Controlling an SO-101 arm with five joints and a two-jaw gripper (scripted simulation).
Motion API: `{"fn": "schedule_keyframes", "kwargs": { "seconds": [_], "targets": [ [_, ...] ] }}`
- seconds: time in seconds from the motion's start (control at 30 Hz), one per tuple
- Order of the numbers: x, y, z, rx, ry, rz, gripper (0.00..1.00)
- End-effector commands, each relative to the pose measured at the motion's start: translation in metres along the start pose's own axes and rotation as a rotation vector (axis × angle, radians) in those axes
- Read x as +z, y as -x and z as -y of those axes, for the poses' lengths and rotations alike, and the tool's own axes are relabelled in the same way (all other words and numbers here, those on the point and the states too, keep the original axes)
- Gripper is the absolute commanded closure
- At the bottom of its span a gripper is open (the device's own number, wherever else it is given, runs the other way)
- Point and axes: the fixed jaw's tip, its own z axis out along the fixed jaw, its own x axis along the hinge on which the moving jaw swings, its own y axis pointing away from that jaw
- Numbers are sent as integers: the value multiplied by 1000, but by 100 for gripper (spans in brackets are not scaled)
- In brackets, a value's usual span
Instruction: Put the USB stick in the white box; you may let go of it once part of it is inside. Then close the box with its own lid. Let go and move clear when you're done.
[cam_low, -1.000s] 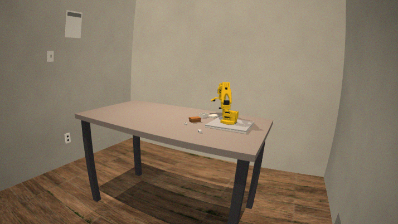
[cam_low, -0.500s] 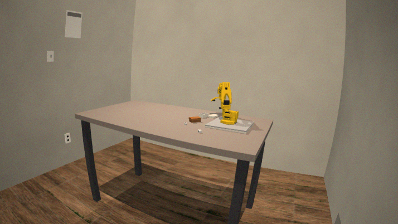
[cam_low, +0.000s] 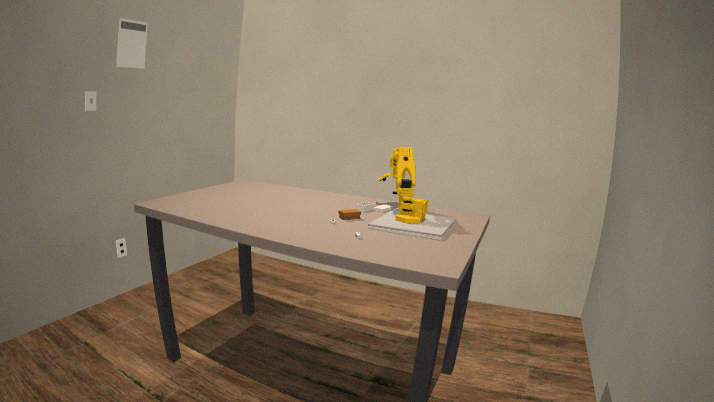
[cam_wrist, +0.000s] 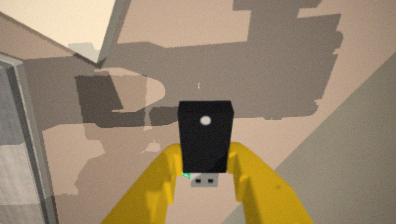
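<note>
USB stick (cam_wrist: 206, 135): black rectangular body, small white dot near far end, silver plug at near end; tiny green spot beside plug is something behind the stick. Pinched between yellow jaws on both long sides, body sticking out past jaw tips, held up off surface.

White box (cam_low: 382, 207): small, low, sits on surface just left of arm base. Too tiny in exterior view to tell lid state. Lid (cam_low: 365, 205) looks like pale round piece right beside it, left side.

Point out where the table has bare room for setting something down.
Bare: the table's whole left half, from its far-left corner to the brown block. Crowded: around the arm's base plate, with the block, small white bits and dishes close by.
</note>
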Motion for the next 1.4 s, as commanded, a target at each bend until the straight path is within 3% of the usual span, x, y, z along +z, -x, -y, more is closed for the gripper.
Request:
{"fn": "schedule_keyframes", "kwargs": {
  "seconds": [0.0, 0.23, 1.37],
  "targets": [
    [-12, -1, 5, 10, -46, 5, 92],
    [-17, 0, 8, 10, -64, 6, 92],
    [-13, -1, 6, 9, -43, 5, 92]
  ]
}}
